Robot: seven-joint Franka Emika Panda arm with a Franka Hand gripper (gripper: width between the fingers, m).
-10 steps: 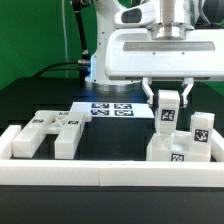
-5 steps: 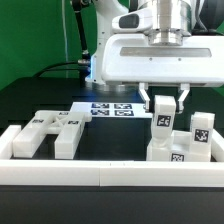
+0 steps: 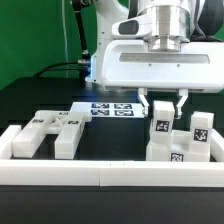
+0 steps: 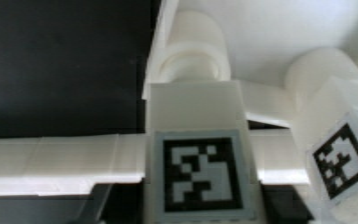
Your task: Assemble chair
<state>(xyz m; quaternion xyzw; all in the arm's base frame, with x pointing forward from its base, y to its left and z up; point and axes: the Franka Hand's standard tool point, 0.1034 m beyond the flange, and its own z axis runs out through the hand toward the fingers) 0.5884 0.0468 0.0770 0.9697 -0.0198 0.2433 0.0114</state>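
Plainly the move turns on one vertical line: the gripper point(image 3: 163, 104) hangs tilted over the chair leg point(image 3: 163, 126), its fingers point(image 3: 146, 103) drawn in narrow and clamped on the leg's upper end from both sides. The leg's long axis stands upright, tag facing the exterior camera, and its lower end comes down onto the blocky base part point(image 3: 178, 152) at the exterior view's right. Whether it is fully seated there or only resting on top I cannot tell. Just beside it, further toward the exterior view's right, a second upright part point(image 3: 201, 130) rises from the same base; the gap between the two is slim, so the finger on that side has little room. The wrist view looks down the leg's tagged face point(image 4: 201, 170), with the neighbour's tag close alongside. The black table point(image 3: 50, 100) is flat and matte, bounded in front by the white border rail point(image 3: 100, 172), which lies close against the base. Well apart, at the exterior view's left, lies the H-shaped part point(image 3: 52, 132), flat on the table, and behind it the marker board point(image 3: 108, 109). My judgement is that any push downward must stay along the leg's axis, since a tilt would jam it against the neighbour.
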